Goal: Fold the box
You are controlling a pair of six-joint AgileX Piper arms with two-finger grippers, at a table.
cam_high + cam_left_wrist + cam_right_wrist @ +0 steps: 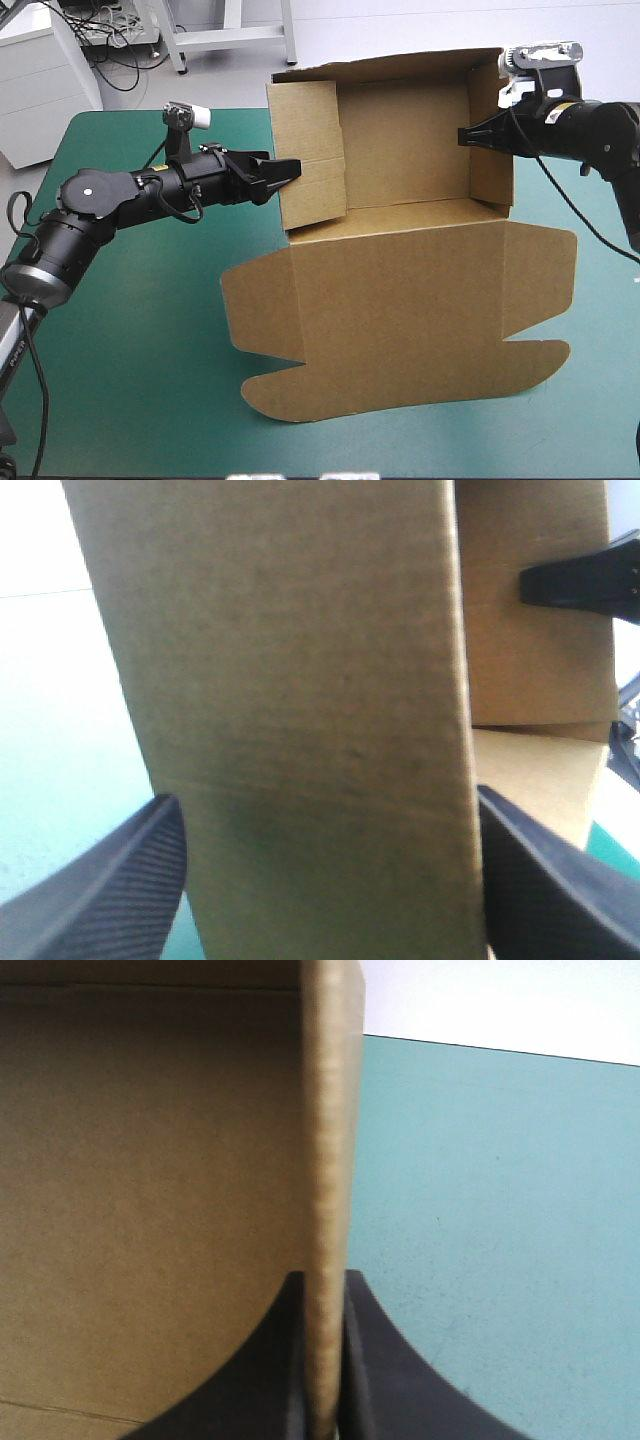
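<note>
Now then, the brown box [400, 240] sits on the bench [130, 330] with its far half raised into an open tray. Its lid [400, 320] lies flat on the teal-green cover, spreading toward the near edge. The left pincer [283, 175] is right up at the left wall [310, 150]. From its own camera the black fingers [90, 890] stand wide apart, with that upright panel of board filling the gap between them: spread, not clamped. Past the panel, ahead of this pincer, the other one shows at the opposite wall. The right pincer [322, 1282] is all but pressed together, pinching the edge of the right wall [490, 125]. One finger is inside the tray, one outside, and the sheet stands edge-on between them. Beside its outer finger, bare teal-green bench stretches away.
</note>
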